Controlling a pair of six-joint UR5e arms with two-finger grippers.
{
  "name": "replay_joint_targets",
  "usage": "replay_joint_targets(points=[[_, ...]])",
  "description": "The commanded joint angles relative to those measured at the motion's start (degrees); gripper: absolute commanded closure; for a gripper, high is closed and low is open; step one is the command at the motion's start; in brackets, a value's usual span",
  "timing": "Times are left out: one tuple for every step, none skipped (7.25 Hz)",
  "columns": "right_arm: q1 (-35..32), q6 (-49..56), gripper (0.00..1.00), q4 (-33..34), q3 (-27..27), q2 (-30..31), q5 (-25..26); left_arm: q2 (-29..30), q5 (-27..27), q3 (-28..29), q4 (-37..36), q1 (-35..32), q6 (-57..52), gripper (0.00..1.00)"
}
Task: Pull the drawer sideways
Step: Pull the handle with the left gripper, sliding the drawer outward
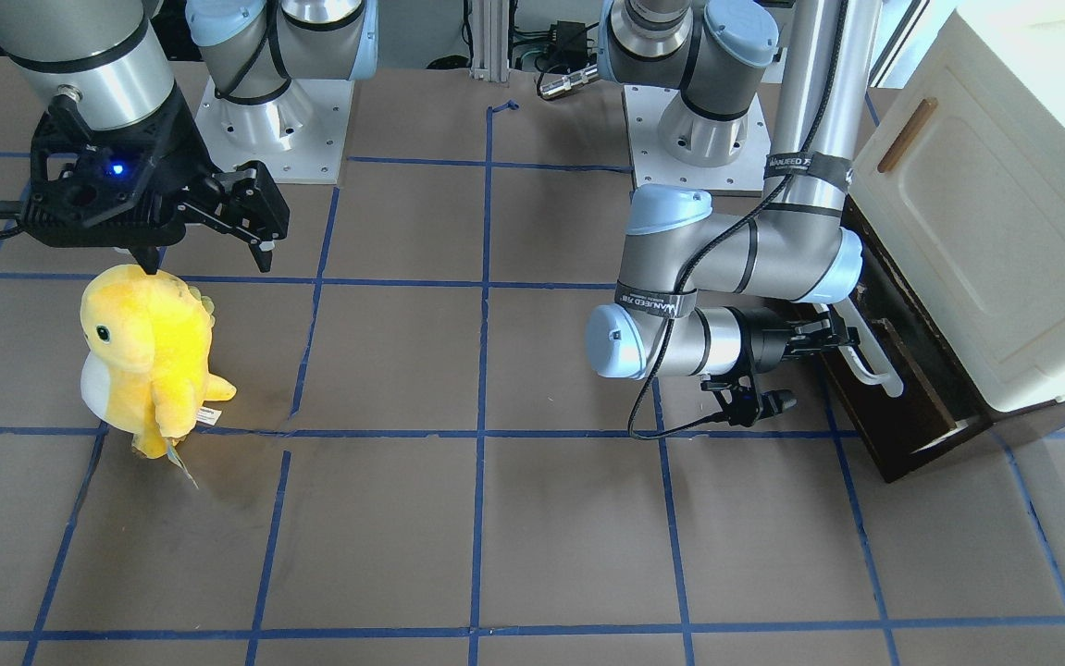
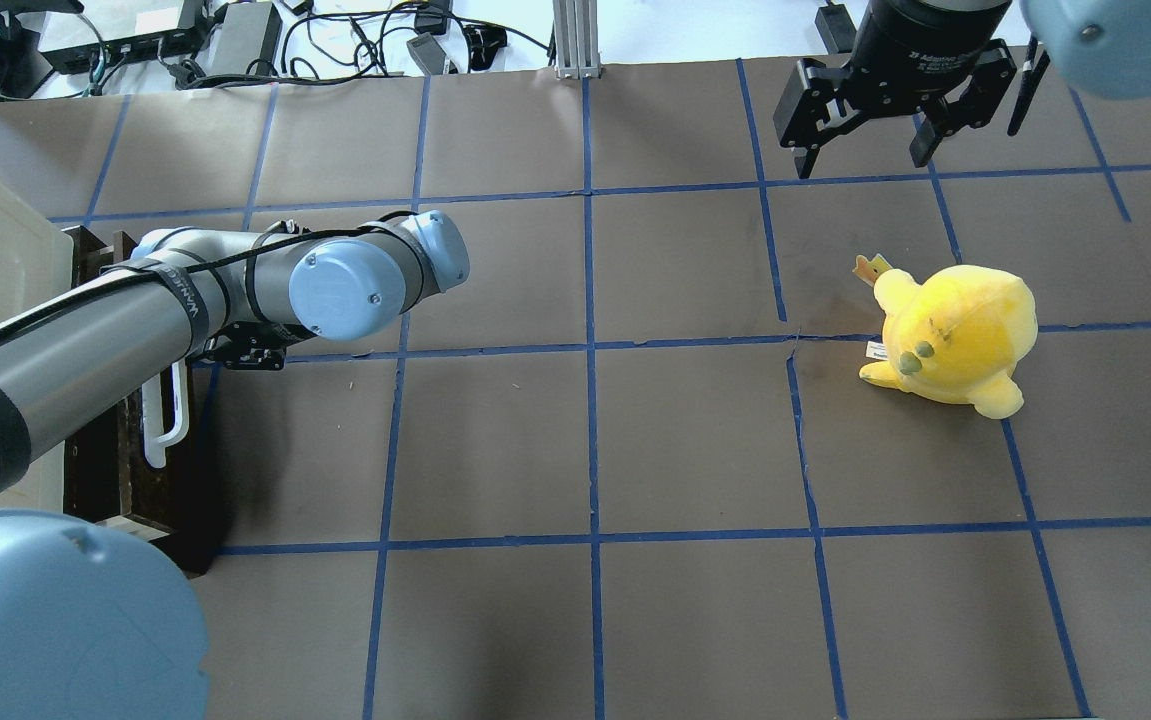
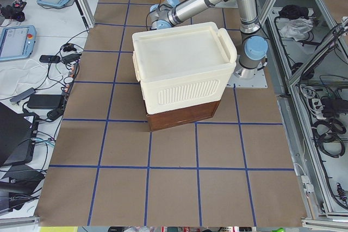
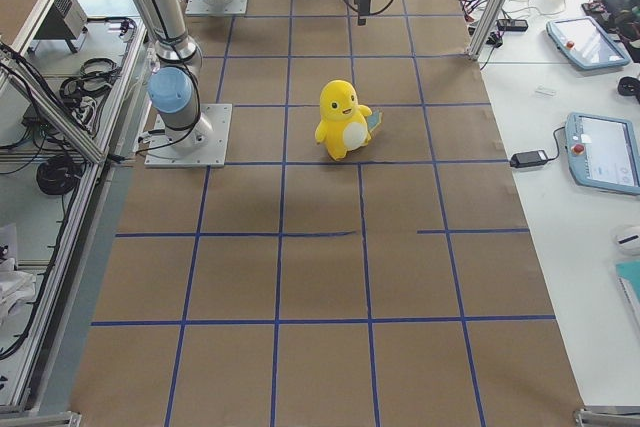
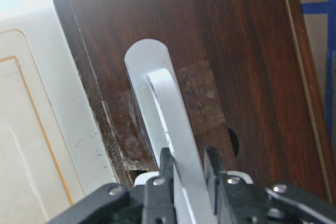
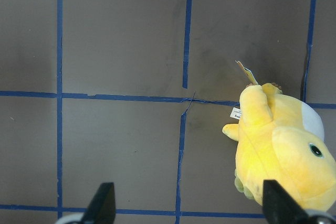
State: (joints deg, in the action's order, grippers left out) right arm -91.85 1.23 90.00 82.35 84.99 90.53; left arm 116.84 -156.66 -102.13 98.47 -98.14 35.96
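The drawer (image 1: 911,407) has a dark brown wooden front and a long white bar handle (image 1: 876,363). It sits at the base of a cream cabinet (image 1: 1004,231) and stands slightly out. My left gripper (image 1: 842,338) is shut on the handle. In the left wrist view the gripper (image 5: 189,167) has a finger on each side of the white bar (image 5: 168,124) against the drawer front (image 5: 241,51). In the overhead view the handle (image 2: 161,420) shows below my left forearm. My right gripper (image 1: 208,259) is open and empty, far from the drawer.
A yellow plush toy (image 1: 148,356) stands on the brown mat below my right gripper (image 2: 860,160); it also shows in the right wrist view (image 6: 281,150). The cabinet door carries a small brown handle (image 1: 907,134). The arm bases (image 1: 699,139) stand at the back.
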Motion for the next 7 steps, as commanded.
replay_joint_targets(points=[[0.0,0.0,0.00,0.0,0.0,0.0,0.0,0.1,1.6,1.7,0.1,-1.4,-0.4,0.74],[0.0,0.0,0.00,0.0,0.0,0.0,0.0,0.1,3.6,2.5,0.1,-1.7,-0.6,0.74],[0.0,0.0,0.00,0.0,0.0,0.0,0.0,0.1,3.7,2.6,0.1,-1.9,-0.8,0.74],[0.0,0.0,0.00,0.0,0.0,0.0,0.0,0.1,3.9,2.7,0.1,-2.1,-0.8,0.73],[0.0,0.0,0.00,0.0,0.0,0.0,0.0,0.1,3.9,2.7,0.1,-2.5,-0.8,0.73],[0.0,0.0,0.00,0.0,0.0,0.0,0.0,0.1,3.6,2.7,0.1,-2.8,-0.8,0.73],[0.0,0.0,0.00,0.0,0.0,0.0,0.0,0.1,3.7,3.2,0.1,-3.1,-0.8,0.73]])
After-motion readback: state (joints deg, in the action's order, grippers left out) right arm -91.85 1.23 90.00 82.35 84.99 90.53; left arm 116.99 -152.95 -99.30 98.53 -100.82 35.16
